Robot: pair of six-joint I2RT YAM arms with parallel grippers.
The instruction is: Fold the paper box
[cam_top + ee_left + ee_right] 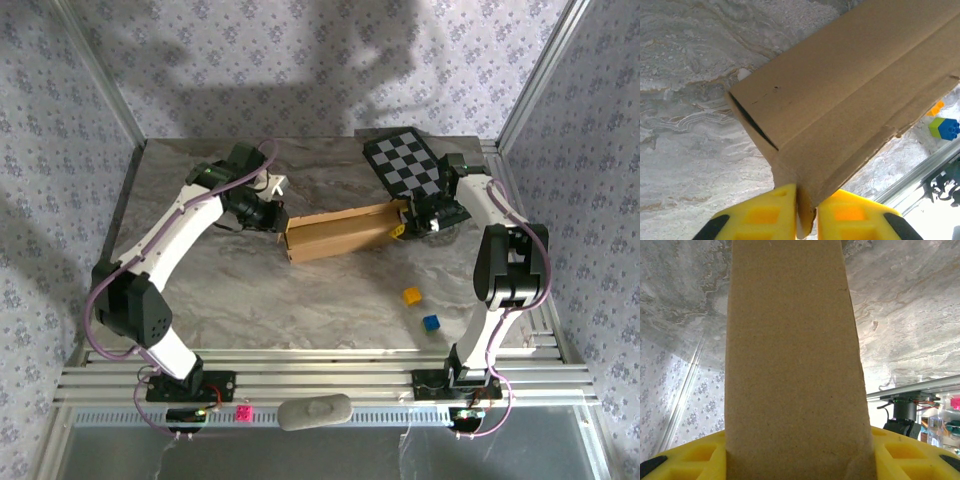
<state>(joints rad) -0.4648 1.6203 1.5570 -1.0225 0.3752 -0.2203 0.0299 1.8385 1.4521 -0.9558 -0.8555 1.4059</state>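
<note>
The paper box (340, 233) is a long brown cardboard box held up above the middle of the marble table, its left end nearer me than its right. My left gripper (281, 221) is at the box's left end. In the left wrist view its yellow fingers (771, 206) pinch a cardboard corner of the paper box (850, 85), and a dark slit gapes at the end fold. My right gripper (405, 226) holds the opposite end. The right wrist view has the paper box (790, 350) running away from the camera, with a yellow finger (697, 452) pressed against each side.
A black-and-white checkered board (405, 165) lies at the back right, behind the right gripper. A yellow block (411, 296) and a blue block (431, 323) sit on the table near the right arm. Aluminium rails (320, 375) run along the near edge, and patterned walls close in both sides.
</note>
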